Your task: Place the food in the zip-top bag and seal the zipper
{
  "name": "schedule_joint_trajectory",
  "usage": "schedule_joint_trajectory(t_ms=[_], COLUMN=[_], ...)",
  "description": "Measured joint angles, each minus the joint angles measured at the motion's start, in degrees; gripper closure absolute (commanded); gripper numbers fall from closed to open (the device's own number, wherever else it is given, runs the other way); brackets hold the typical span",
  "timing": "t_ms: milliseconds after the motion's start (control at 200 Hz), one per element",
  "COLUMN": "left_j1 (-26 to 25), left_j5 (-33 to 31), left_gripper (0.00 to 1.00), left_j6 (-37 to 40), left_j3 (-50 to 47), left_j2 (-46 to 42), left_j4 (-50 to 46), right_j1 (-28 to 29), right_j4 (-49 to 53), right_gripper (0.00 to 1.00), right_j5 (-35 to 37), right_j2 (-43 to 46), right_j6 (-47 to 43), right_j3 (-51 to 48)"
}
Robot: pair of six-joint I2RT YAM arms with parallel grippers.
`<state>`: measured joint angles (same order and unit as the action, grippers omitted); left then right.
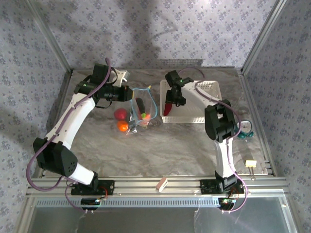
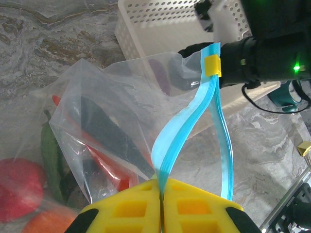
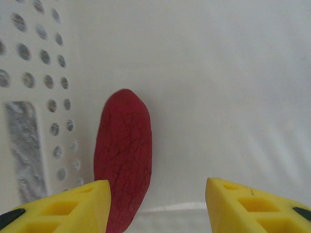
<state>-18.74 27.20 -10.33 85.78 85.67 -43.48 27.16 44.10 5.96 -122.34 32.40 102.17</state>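
Note:
My left gripper (image 2: pixel 160 187) is shut on the light-blue zipper (image 2: pixel 182 131) of the clear zip-top bag (image 2: pixel 112 111) and holds the mouth up and open. A dark vegetable (image 2: pixel 109 131) and a red chili (image 2: pixel 104 162) lie inside the bag. A green vegetable (image 2: pixel 50 155), a red tomato (image 1: pixel 120 114) and an orange (image 1: pixel 123 126) sit at the bag's left; whether they are inside is unclear. My right gripper (image 3: pixel 158 204) stands open inside the white basket (image 1: pixel 209 90), just above the dark red slice (image 3: pixel 124 150), which lies by the left finger (image 3: pixel 73 204).
The basket's perforated wall (image 3: pixel 39 73) is close on the left of the right gripper. A teal object (image 1: pixel 245 132) and a tan block (image 1: pixel 250 164) lie at the table's right edge. A small wooden piece (image 1: pixel 162 184) rests on the near rail.

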Motion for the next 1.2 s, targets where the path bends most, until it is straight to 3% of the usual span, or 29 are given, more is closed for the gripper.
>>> schedule_joint_trajectory(t_ms=[960, 1034, 1199], left_j1=[0.0, 0.0, 0.0], left_j5=[0.02, 0.02, 0.02], left_gripper=[0.9, 0.9, 0.9], left_j6=[0.04, 0.04, 0.04], left_j3=[0.0, 0.0, 0.0], left_j2=[0.0, 0.0, 0.0], left_j4=[0.0, 0.0, 0.0], right_j1=[0.2, 0.22, 0.26], right_j4=[-5.03, -5.01, -2.91], right_gripper=[0.42, 0.47, 0.75], right_j5=[-7.96, -8.26, -8.04], right_j2=[-2.58, -2.58, -3.34], right_j6=[1.68, 1.6, 0.68], right_j3=[-1.16, -1.16, -0.04])
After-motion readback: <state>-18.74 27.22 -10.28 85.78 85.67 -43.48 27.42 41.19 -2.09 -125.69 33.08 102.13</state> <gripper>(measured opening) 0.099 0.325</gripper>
